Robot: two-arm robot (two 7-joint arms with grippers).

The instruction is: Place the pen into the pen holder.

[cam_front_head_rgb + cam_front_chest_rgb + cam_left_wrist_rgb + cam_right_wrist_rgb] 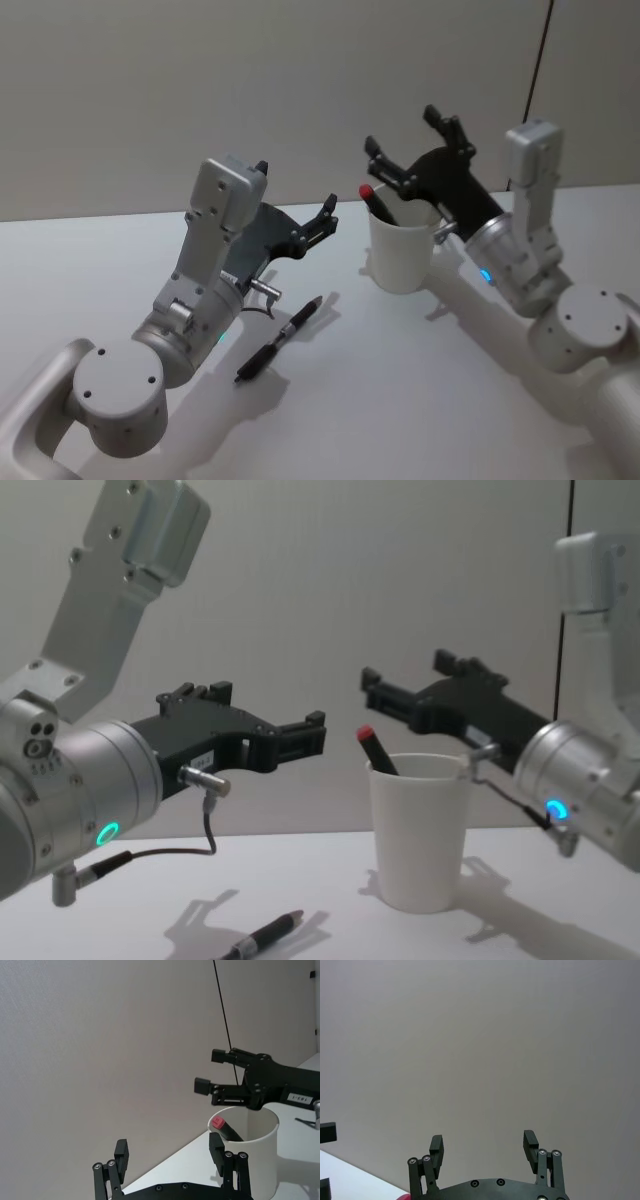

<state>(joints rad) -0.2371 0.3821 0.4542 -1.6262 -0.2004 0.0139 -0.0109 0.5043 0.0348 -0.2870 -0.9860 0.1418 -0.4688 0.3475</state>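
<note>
Left pincer (169,1152): hovering over the worktop (100,270), fingers standing apart, gripping nothing.
Black pen (280,340): lying flat just beside that arm, running off the chest view's lower edge.
Pen holder (400,255): standing upright, hiding all but the top of a red-capped pen (375,200) leaning inside.
Right pincer (402,132): hanging above the holder's rim, fingers apart, empty.

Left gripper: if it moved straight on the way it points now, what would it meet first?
Likely the cup. In the left wrist view it stands just ahead of the left gripper, in line with one finger. The gripper's centre may pass beside it, as depth is unclear.
</note>
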